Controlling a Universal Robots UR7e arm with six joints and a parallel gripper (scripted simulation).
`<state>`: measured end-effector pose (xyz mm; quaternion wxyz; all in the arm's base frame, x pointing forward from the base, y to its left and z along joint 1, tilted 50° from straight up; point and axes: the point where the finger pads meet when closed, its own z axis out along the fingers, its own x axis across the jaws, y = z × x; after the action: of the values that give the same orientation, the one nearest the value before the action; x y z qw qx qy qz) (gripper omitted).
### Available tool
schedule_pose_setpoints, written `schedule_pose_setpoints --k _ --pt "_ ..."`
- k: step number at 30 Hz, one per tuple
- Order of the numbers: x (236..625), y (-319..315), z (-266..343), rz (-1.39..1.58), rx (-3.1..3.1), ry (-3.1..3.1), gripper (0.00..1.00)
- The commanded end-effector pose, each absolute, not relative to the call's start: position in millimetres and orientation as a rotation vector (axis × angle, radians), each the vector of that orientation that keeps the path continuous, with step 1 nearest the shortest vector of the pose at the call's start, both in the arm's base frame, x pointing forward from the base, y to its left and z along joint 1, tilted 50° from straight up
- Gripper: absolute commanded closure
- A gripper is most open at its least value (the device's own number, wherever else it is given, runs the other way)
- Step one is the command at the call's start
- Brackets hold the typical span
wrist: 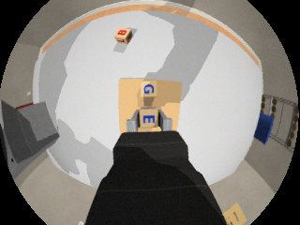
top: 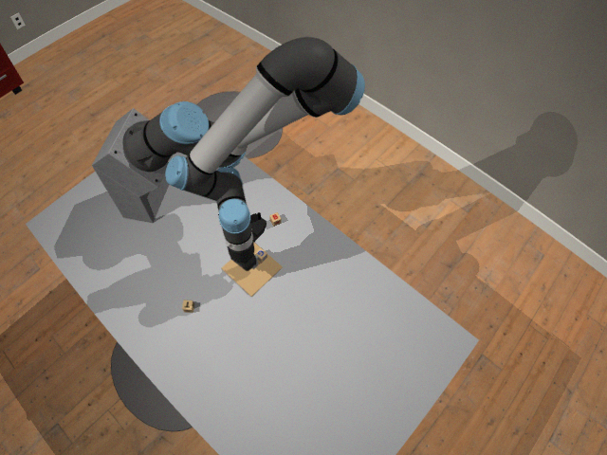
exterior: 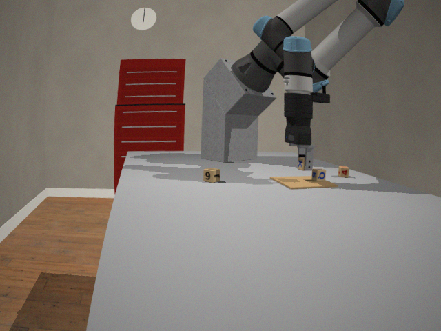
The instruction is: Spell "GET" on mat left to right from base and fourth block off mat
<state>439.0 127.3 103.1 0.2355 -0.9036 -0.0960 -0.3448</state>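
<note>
My gripper (exterior: 303, 164) (wrist: 148, 114) is shut on the E block (exterior: 300, 163) (wrist: 148, 118), held upright a little above the mat (top: 251, 285) (exterior: 295, 183) (wrist: 167, 97). The E faces up, its top pointing sideways to the base. The G block (top: 261, 254) (exterior: 318, 174) (wrist: 148, 89) lies on the mat beside it, letter up, turned the same way. The T block (top: 187, 305) (exterior: 211, 175) lies off the mat, T up. The B block (top: 275, 218) (exterior: 343, 172) (wrist: 124, 36) lies off the mat on the other side. In the top view the fingertips and E block are hidden.
The robot's grey base (top: 124, 171) (exterior: 227, 135) stands at the rear end of the table (top: 313, 372) (exterior: 256, 249). The G block is the closest obstacle to the fingers. A red cabinet (exterior: 149, 117) stands behind the table.
</note>
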Motion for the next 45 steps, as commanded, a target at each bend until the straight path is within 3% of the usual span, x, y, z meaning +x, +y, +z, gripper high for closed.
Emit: schedule_pose_setpoints --k 1,45 --pt "447 131 99 -0.957 -2.481 -0.266 0.43" --pt "456 139 88 -0.957 -2.481 -0.265 0.43"
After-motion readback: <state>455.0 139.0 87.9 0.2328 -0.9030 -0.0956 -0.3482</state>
